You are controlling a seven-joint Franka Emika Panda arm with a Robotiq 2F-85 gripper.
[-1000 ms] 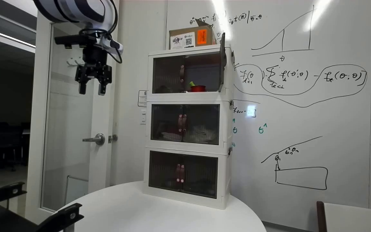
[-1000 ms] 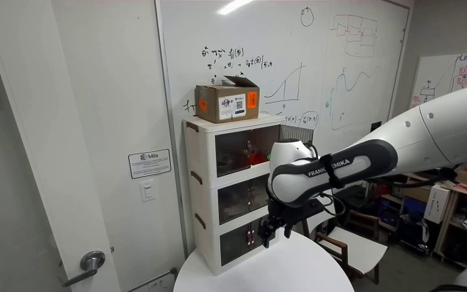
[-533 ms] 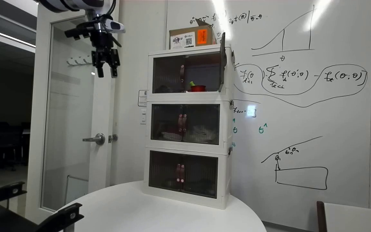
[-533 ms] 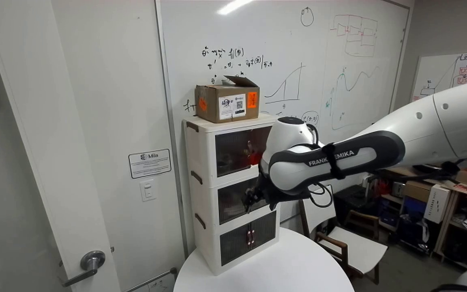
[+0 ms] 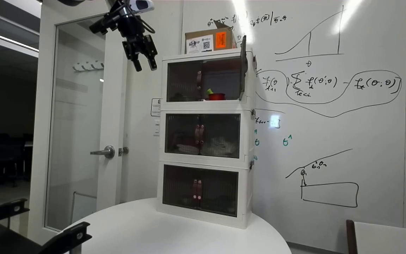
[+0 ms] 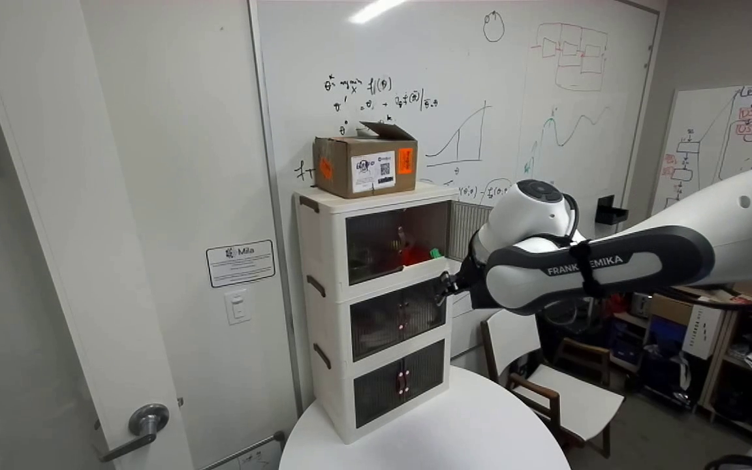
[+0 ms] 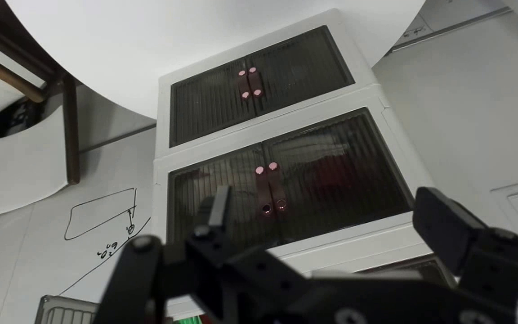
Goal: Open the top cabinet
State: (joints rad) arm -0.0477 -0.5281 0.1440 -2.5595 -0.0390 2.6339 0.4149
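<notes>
The top cabinet [image 5: 182,106] is the uppermost of three stacked white units; it also shows in an exterior view [image 6: 320,241]. Its left dark door [image 5: 183,83] is closed, with a brown handle [image 5: 199,80]. Its right door [image 5: 243,70] stands swung open, nearly edge-on. A red pot [image 5: 217,96] and a green thing [image 5: 210,91] sit inside. My gripper [image 5: 145,65] is open and empty, pointing down and tilted, apart from the cabinet. In the wrist view my gripper [image 7: 324,207] has its fingers wide apart; the closed door is mostly hidden behind it.
A cardboard box [image 5: 208,41] stands on top of the stack. The middle unit [image 5: 203,159] and bottom unit [image 5: 203,216] have closed doors. The stack stands on a round white table [image 5: 136,240]. Chairs [image 6: 578,398] stand beside it. A whiteboard [image 5: 330,141] is behind.
My gripper has risen and moved closer to the top cabinet, and has tilted. The arm has swung aside, uncovering the open right door in an exterior view. The cabinet doors have not moved.
</notes>
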